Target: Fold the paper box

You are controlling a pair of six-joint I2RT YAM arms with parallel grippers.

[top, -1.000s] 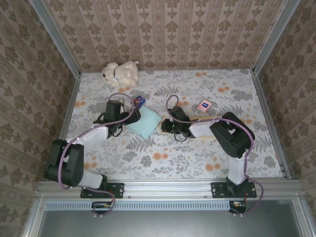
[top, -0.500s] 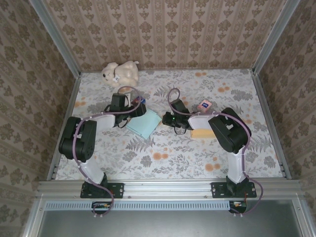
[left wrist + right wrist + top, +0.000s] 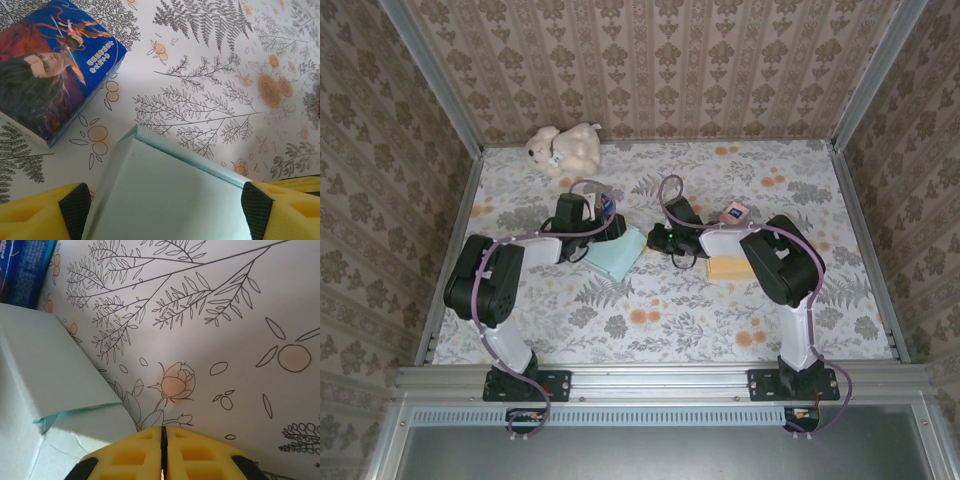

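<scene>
- Paper box [image 3: 616, 254] [image 3: 170, 195] [image 3: 45, 390] lies flat at centre of the top view. Your left gripper [image 3: 605, 228] [image 3: 166, 207] is spread wide astride its upper corner, clasping nothing.
- Right gripper [image 3: 655, 238] [image 3: 162, 450], pinched closed and empty, sits just beside its right edge.
- Blue carton [image 3: 604, 205] [image 3: 50, 65] crowds it above; the floral table [image 3: 670, 320] lies open below.
- Your left arm has swung rightward since a second ago.

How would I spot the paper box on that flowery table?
Start at the white plush toy at the table's far edge and come nearer, past a small dark blue box. Next lies the paper box: flat, plain pale mint, the biggest box there, unlike the small pink box and orange block to its right.
</scene>
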